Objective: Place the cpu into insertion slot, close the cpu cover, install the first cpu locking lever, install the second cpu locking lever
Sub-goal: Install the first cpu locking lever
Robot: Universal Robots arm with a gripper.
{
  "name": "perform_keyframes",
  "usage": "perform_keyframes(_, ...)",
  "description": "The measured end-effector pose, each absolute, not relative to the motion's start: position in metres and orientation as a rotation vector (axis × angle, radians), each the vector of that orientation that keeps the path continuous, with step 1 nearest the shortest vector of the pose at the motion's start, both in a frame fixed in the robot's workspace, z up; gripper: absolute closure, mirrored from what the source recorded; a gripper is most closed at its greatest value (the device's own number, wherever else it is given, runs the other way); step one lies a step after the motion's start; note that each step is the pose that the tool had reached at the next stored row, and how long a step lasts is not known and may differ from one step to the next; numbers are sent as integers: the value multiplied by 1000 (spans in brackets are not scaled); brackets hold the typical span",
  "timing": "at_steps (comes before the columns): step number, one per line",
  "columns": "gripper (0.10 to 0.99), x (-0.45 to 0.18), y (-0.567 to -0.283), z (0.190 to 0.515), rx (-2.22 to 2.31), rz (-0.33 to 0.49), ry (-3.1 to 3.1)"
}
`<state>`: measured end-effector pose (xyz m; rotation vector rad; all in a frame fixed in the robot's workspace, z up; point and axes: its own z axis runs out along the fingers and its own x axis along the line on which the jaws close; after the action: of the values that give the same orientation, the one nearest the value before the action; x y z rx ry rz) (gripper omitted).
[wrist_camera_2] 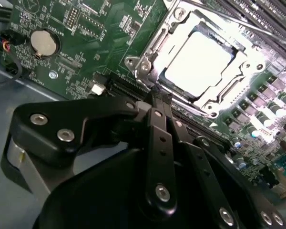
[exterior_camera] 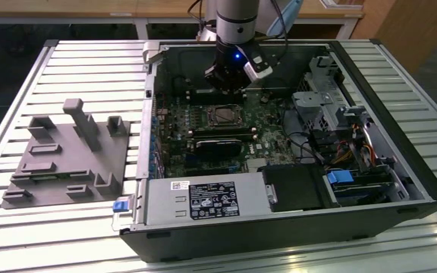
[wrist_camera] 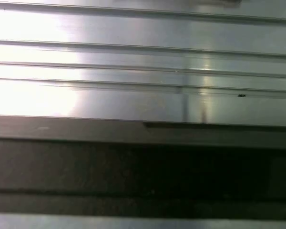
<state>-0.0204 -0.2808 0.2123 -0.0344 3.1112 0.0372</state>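
**Already seated: chip under its frame, gripper just beside the socket**

Closest to us, in the second wrist view, the gripper [wrist_camera_2: 157,98] has its dark fingers drawn together to a point, with nothing between them; we judge it clenched and empty. The tips sit just at the near edge of the insertion slot [wrist_camera_2: 148,71], touching or almost touching the metal there; we cannot tell which.

Just beyond the tips lies the cpu [wrist_camera_2: 200,59], its pale top washed bright by the light. It rests flat inside the socket, and the cpu cover [wrist_camera_2: 181,21], a silvery frame with a cut-out middle, lies down around it, not standing up. So we take the first two steps as done: chip placed, cover closed.

The levers are harder to judge. Thin metal runs along the frame's edges, but we cannot tell whether either locking lever is latched, so that part of the work we leave open. With the fingers at the socket's rim, we would guess a lever is the step in hand.

Farther off, in the exterior view, the arm reaches down into the open computer case [exterior_camera: 400,187], the gripper [exterior_camera: 226,88] hanging just behind the socket [exterior_camera: 224,115] on the green motherboard [exterior_camera: 174,142]. A grey fixture plate [exterior_camera: 59,165] sits well apart on the slatted table [exterior_camera: 66,57], at the exterior view's left.
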Motion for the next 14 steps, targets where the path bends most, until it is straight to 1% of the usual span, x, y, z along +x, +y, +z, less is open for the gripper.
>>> perform_keyframes(14,976,-20,-286,212,-34,37,3111)
